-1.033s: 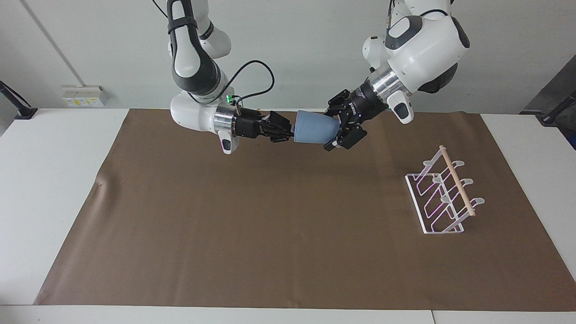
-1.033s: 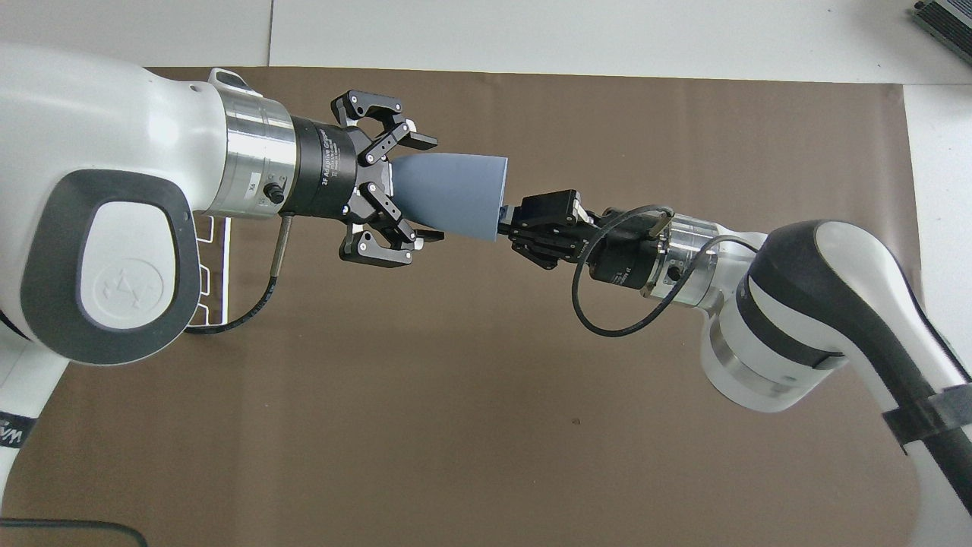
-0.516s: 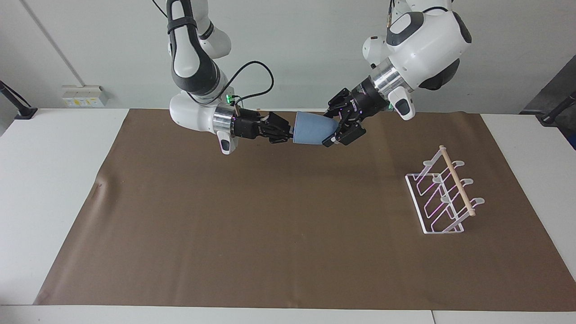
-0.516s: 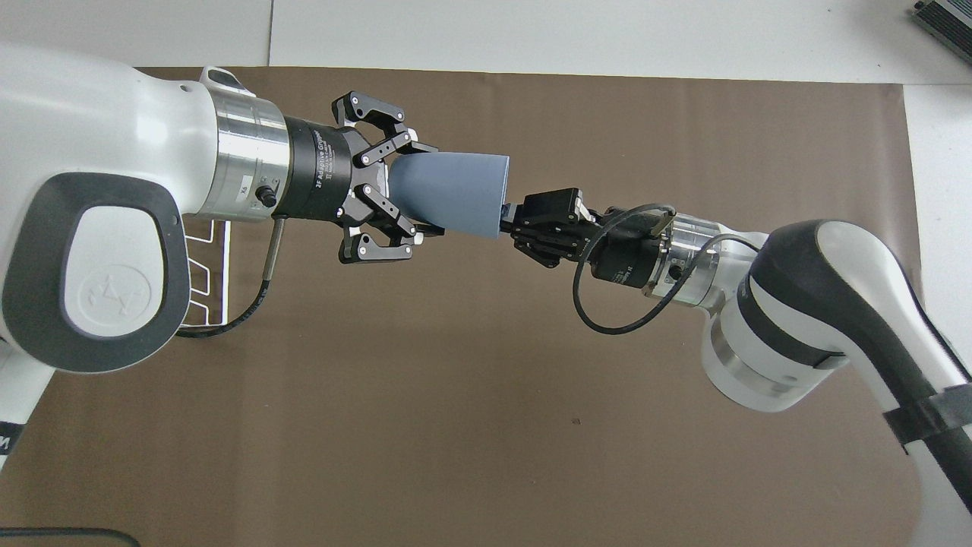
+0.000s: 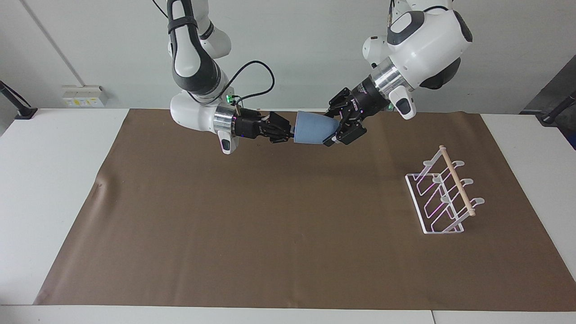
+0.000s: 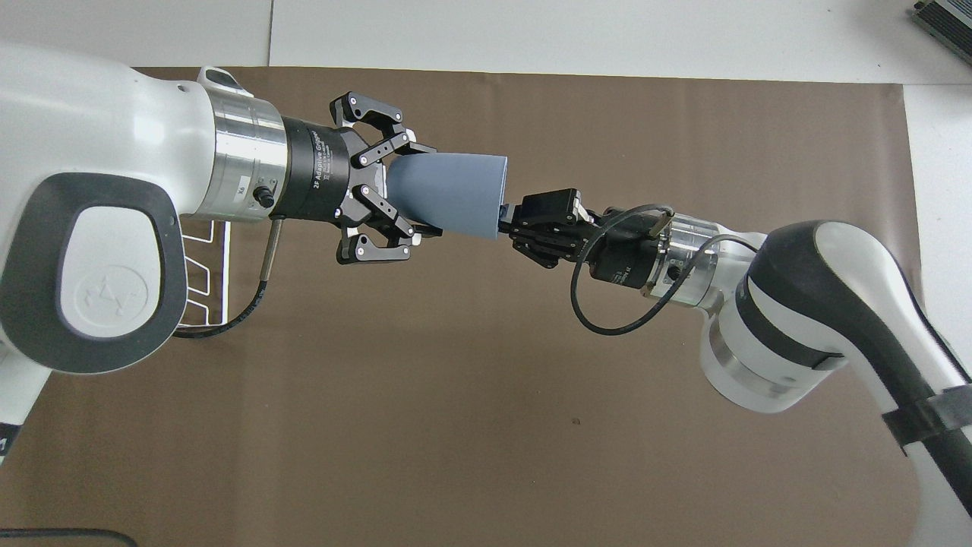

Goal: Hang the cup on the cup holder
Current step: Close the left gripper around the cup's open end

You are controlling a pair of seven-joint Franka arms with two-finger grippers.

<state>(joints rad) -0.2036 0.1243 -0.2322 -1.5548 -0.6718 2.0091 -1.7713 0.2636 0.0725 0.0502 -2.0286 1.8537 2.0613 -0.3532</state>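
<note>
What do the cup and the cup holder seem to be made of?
The cup, held in the air between the left gripper and the right gripper, looks like matte light-blue ceramic or plastic: an even, dull surface without shine. The cup holder looks like thin white-coated wire, probably metal, with a pale bare wooden rod along its top.

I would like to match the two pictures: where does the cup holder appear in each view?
Facing view: the cup holder stands on the brown mat toward the left arm's end of the table, in the picture's right half.
Overhead view: only a few of its white wires show at the picture's left edge, under the left arm.
Shared landmark: the cup, held in the air between the left gripper and the right gripper.
</note>
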